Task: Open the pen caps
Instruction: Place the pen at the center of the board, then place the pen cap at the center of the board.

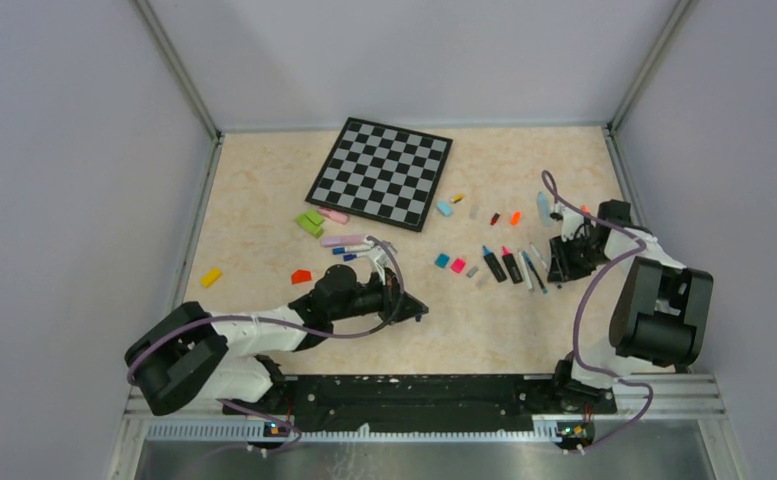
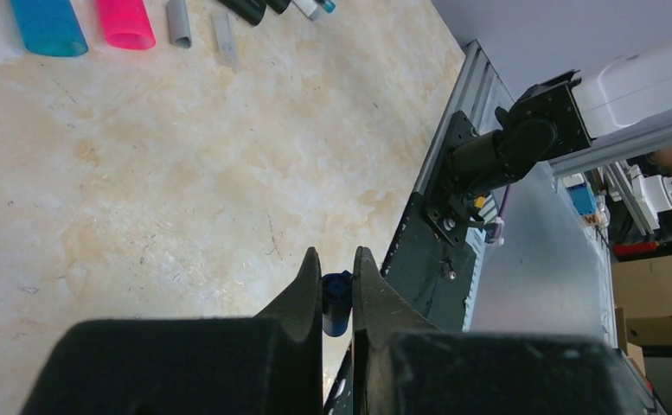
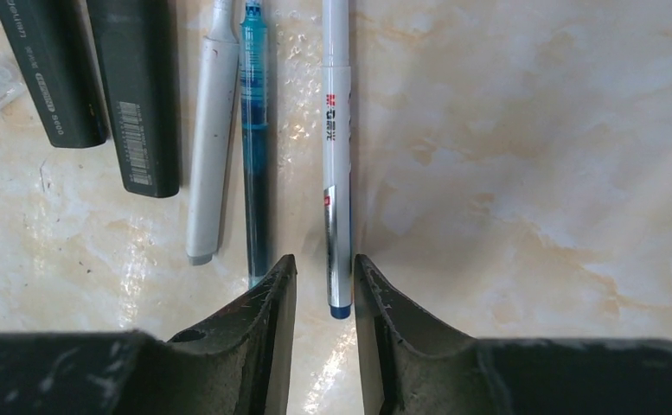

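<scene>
The left arm (image 1: 264,330) lies low, stretched rightward over the table (image 2: 185,173). Its left gripper (image 2: 334,259) is pinched onto a dark blue pen cap (image 2: 336,304) by the table's near edge. The right arm (image 1: 654,300) is bent at the elbow, wrist aimed down. The right gripper (image 3: 325,270) is slightly parted, its 2 fingers straddling the blue end of a white pen (image 3: 336,156), beside a teal pen (image 3: 255,156).

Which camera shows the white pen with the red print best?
Right wrist: the white pen is close up, print visible, its end between the right gripper fingers. Top external shows only a thin sliver; left wrist doesn't clearly show it.
</scene>
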Robot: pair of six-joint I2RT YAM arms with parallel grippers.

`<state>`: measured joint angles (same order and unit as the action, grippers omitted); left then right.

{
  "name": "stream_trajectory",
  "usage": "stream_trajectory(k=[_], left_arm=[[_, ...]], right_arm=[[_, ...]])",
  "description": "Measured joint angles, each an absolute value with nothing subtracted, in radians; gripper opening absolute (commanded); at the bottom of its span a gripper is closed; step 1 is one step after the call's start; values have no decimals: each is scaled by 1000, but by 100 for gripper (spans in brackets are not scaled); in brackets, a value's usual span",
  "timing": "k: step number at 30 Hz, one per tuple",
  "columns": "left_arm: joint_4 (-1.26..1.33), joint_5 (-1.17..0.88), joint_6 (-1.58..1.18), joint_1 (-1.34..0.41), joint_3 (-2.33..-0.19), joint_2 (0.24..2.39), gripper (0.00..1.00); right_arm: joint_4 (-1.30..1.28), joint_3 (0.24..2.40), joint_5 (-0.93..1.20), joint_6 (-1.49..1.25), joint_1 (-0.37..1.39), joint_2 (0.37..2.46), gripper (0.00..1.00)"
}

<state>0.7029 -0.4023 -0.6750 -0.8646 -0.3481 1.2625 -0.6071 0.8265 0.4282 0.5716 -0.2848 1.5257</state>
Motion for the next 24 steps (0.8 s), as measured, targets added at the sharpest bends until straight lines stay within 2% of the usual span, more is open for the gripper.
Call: stream_trajectory(k=[8,16,24], left_arm=[[630,-368,-678,-882,-388,1335,0],[463,-320,-652,-889,-519,1418,0],[440,-355,-656,-897,-643,1541,0]], right_arm=[[-614,826,472,571,-293,1432,30],[-614,826,535,571,-293,1339,31],[-605,826,611,571,-293,1208,31]])
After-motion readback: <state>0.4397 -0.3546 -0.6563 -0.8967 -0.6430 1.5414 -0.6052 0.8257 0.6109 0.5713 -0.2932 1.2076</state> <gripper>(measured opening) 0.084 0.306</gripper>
